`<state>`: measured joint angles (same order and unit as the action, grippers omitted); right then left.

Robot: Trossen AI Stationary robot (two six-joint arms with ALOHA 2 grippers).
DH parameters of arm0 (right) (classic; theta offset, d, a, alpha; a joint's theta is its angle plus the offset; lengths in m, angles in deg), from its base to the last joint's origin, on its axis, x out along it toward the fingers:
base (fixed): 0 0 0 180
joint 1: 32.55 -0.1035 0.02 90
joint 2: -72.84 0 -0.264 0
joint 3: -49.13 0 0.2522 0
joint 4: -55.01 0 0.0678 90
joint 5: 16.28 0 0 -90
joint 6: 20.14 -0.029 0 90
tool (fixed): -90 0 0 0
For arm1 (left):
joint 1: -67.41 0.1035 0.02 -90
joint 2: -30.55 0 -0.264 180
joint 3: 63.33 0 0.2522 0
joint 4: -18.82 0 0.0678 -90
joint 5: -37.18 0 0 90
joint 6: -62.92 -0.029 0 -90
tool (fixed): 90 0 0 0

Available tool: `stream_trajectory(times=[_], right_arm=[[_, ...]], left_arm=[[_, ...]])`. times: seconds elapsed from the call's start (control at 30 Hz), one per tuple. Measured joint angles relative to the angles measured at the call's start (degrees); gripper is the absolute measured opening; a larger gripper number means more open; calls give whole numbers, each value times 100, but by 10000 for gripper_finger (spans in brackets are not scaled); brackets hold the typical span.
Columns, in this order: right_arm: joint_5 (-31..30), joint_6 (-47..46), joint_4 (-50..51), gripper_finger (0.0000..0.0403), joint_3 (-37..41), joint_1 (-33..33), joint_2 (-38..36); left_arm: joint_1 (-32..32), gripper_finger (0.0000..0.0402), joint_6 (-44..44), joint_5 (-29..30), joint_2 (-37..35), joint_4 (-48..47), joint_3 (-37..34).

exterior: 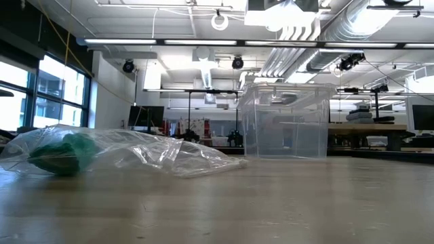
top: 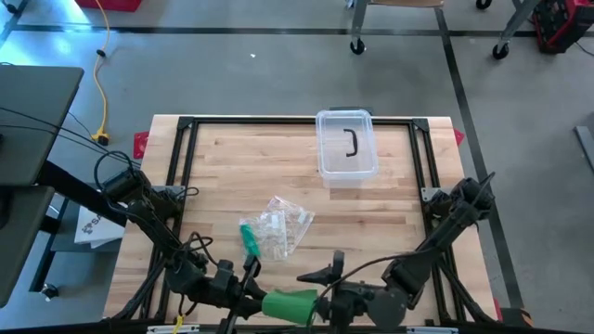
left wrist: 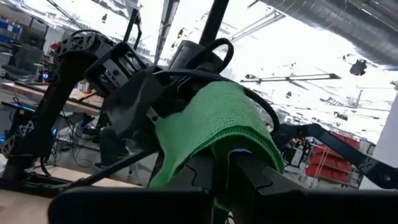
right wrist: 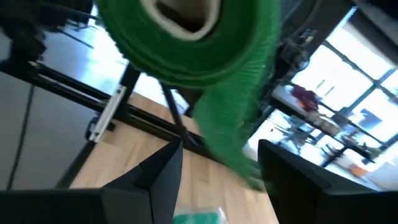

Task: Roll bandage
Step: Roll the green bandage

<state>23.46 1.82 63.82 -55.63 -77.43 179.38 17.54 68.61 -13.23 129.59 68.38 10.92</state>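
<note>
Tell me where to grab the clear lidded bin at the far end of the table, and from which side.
Take the clear bin by the dark handle on its lid, coming straight down from above. The handle sits centred on top and is narrow enough for a tool to close around, while the bin's smooth walls look too wide to span. Nothing stands over it.

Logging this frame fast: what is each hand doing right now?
Left hand: at the table's near edge, closed on the green bandage.
Right hand: beside it at the bandage roll; part open.
</note>
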Motion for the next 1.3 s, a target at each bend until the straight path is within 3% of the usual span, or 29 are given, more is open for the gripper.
stream_trajectory(times=[0.2,0.37,0.47,0.57,0.73,0.8,1.0,1.3], right_arm=[[-31,304,-89,200,0,-72,0],[866,649,-444,199,0,22,0],[1040,653,-497,188,0,109,0],[1115,651,-483,147,0,163,0],[1179,662,-567,30,0,140,0],[1177,695,-565,10,0,111,0],[1191,648,-1022,2,0,-6,227],[964,650,-2030,0,0,-187,676]], left_arm=[[0,15,7,-6,0,1,0],[1,15,7,-4,0,2,0],[7,15,7,-4,2,3,0],[9,15,7,-4,2,1,0],[11,15,-6,-4,2,3,0],[13,15,-75,-1,2,24,0],[-31,15,-693,50,7,403,0],[-219,14,-1297,1040,17,446,1]])
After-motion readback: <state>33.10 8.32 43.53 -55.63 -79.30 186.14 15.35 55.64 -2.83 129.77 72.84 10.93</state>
